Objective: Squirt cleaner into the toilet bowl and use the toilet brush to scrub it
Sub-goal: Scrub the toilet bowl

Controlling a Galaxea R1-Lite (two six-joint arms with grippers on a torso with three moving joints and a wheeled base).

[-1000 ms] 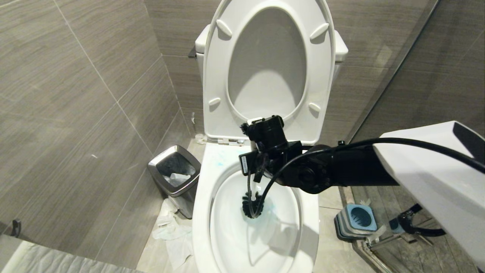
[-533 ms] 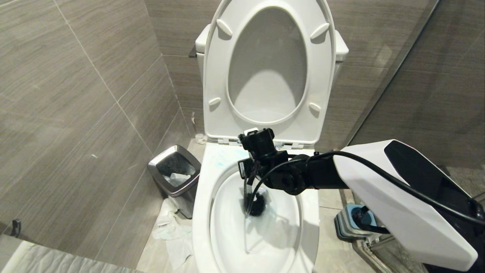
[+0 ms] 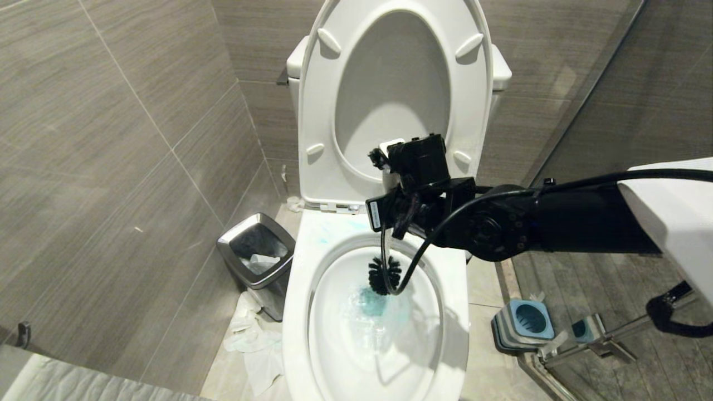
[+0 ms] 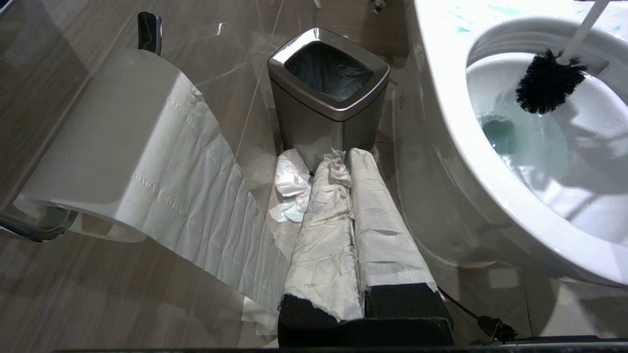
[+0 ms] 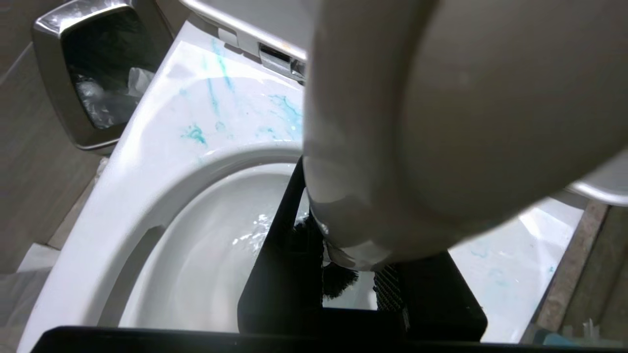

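1. The right gripper (image 3: 404, 214) is seen at centre frame of the head view, clamped on the pale handle of the toilet brush (image 3: 384, 274), over the back rim of the toilet bowl (image 3: 295, 312).
2. The black bristle head is held inside the bowl, just above the water, which is tinted by the cleaner (image 3: 372, 303) at lower centre.
3. The trash bin (image 3: 257, 262), left of the bowl, is lined in black and holds crumpled white paper; the blue brush holder (image 3: 523, 323) at lower right stands empty.
4. Teal cleaner streaks on the rim behind the bowl opening are shown clearly only in the right wrist view, where the handle's broad end fills the upper right.
5. The left gripper (image 4: 351, 230) is shown only in the left wrist view, its paper-wrapped fingers pressed together, pointing at the bin; a toilet paper roll (image 4: 113, 147) with a hanging sheet is seen at left.
6. Compared with half a second earlier, the gripper and brush have been raised; the bristles were dipped in the water and are now clear of it.
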